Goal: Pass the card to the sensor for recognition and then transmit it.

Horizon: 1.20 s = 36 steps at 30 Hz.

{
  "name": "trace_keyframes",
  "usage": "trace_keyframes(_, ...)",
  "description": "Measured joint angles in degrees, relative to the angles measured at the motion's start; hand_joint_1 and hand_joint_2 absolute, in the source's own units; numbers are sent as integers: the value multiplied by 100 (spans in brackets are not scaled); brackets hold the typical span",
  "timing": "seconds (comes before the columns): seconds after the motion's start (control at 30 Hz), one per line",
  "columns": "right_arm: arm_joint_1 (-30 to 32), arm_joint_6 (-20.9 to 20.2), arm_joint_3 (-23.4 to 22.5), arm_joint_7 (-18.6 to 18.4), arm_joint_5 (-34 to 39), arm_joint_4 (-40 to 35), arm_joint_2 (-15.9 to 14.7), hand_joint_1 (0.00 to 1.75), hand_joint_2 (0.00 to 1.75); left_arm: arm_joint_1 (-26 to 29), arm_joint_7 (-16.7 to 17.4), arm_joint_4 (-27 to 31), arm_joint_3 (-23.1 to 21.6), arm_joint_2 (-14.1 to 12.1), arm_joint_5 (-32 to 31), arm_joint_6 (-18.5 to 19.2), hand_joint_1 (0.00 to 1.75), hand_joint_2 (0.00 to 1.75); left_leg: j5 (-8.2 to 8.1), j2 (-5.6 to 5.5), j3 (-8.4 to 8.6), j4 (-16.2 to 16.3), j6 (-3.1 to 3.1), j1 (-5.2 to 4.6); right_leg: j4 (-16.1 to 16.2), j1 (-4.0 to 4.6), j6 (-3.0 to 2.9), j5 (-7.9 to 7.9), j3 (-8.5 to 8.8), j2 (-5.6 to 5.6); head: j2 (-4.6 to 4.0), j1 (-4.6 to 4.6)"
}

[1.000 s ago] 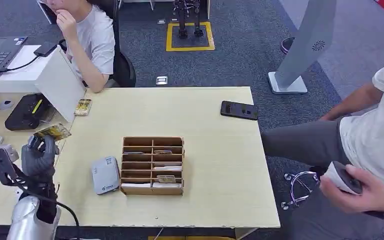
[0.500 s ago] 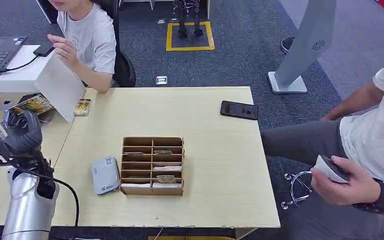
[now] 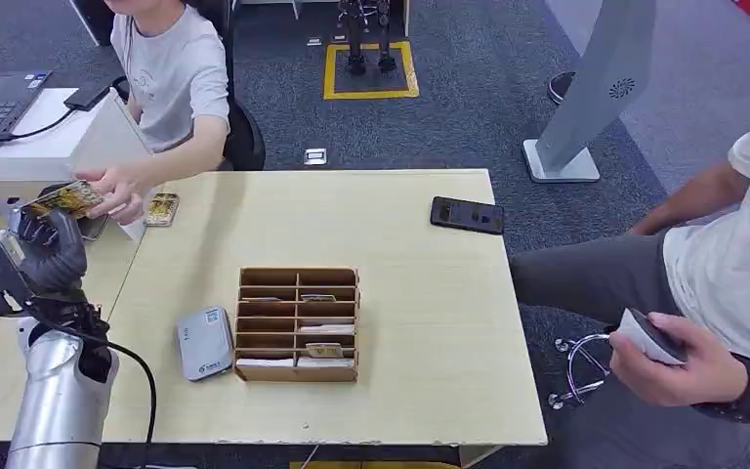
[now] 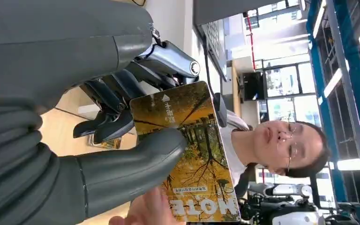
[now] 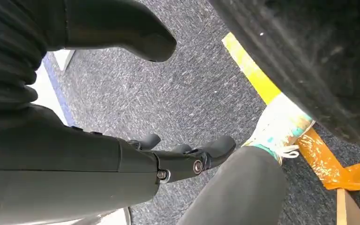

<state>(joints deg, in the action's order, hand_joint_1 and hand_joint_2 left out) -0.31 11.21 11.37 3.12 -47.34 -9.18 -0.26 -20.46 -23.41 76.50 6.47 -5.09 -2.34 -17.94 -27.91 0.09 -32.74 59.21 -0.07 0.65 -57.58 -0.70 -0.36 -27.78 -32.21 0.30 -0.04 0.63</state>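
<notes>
1. One card (image 3: 62, 198) is sitting pinched in the robot's left hand (image 3: 47, 256), raised well clear of the far left corner of the worktop (image 3: 420, 293). In the left wrist view the thumb (image 4: 136, 164) is pressing on the card's (image 4: 187, 154) printed face with the darker fingers behind it. It's got an autumn tree picture on it.
2. A person's hand (image 3: 117, 191) is reaching in from the far left side and touching the card's outer end. The person is sitting behind the far left corner.
3. The sensor (image 3: 205, 341), a small grey box, is lying near the front edge of the worktop, just beside the left side of a brown card organizer (image 3: 298, 323). It's well apart from the card.
4. The right hand (image 5: 178, 159) is hanging down over dark carpet with its fingers loosely spread and holding nothing.
5. A black phone (image 3: 467, 215) is lying near the far right corner.
6. A small gold-patterned item (image 3: 162, 208) is resting at the far left corner, near the person's hand.
7. Another person is sitting off the right edge, holding a small device (image 3: 650, 337) in one hand.
</notes>
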Motion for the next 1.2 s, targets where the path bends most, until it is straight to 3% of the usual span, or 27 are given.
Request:
trace_keyframes(0.4, 0, -17, 2, 13, -50, 0, 2, 0, 175, 7, -175, -22, -55, 57, -337, -195, 175, 175, 0, 0, -1, 0, 0, 0, 0, 0, 0, 0, 0, 0, 0, 0)
trace_keyframes(0.43, 0, -15, 2, 15, -57, 0, 2, 0, 175, 7, -177, -22, -57, 63, -339, -192, 0, 175, 0, 0, -1, 0, 0, 0, 0, 0, 0, 0, 0, 0, 0, 0)
trace_keyframes(0.57, 1, -17, 2, 50, -66, 0, 2, 0, 175, 9, -181, -33, -59, 74, -265, -44, 0, 175, 0, 0, -2, 0, 0, 0, 0, 0, 0, 0, 0, 0, 0, 0)
trace_keyframes(0.83, 6, -2, 0, 13, -24, 0, 2, 0, 175, 106, 223, -59, -66, -68, -175, 429, 0, 175, 0, 1, -2, 0, 0, 1, 0, 0, 0, 0, 1, 1, 0, 0)
trace_keyframes(1.03, 15, 0, 0, 13, 4, 0, 2, 0, 175, 333, 179, 107, -70, -207, -228, 575, 0, 175, 0, 0, -5, 0, 0, 1, 0, 0, 0, 0, -1, 2, 0, 0)
trace_keyframes(1.2, 35, 18, -13, 61, 26, 0, 2, 0, 175, 723, 6, 527, -94, -251, -361, 914, 0, 175, -1, 2, -4, 0, 0, 0, 0, 0, 0, 0, -1, 3, 0, 0)
